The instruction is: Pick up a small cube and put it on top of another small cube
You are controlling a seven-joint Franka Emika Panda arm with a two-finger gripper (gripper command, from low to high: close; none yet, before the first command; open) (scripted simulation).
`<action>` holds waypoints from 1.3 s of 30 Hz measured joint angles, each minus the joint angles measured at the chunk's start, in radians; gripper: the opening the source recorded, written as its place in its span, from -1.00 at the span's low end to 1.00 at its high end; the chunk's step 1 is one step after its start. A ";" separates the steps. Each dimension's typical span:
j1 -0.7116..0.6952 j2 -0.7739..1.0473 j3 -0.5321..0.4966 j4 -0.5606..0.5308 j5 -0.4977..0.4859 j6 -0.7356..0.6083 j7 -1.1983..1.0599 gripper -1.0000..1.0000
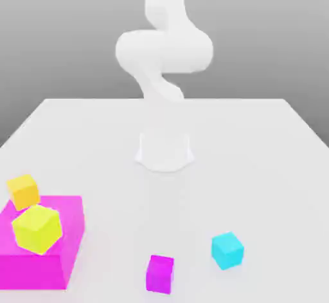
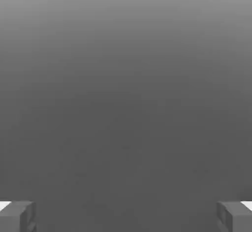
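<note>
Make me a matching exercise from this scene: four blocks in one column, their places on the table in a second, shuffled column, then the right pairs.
Things:
1. yellow-green cube
2. orange-yellow cube
3. cyan cube
4. small magenta cube

Places:
A. on the table, farthest toward the exterior view's right
B. on top of the big magenta block
C. on the table near the front edge, just left of the cyan one in the exterior view
D. at the big magenta block's far left corner

Pairs: 1-B, 2-D, 3-A, 4-C
</note>
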 joint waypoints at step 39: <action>0.215 0.964 0.056 -0.324 -0.085 0.566 -0.002 -1.00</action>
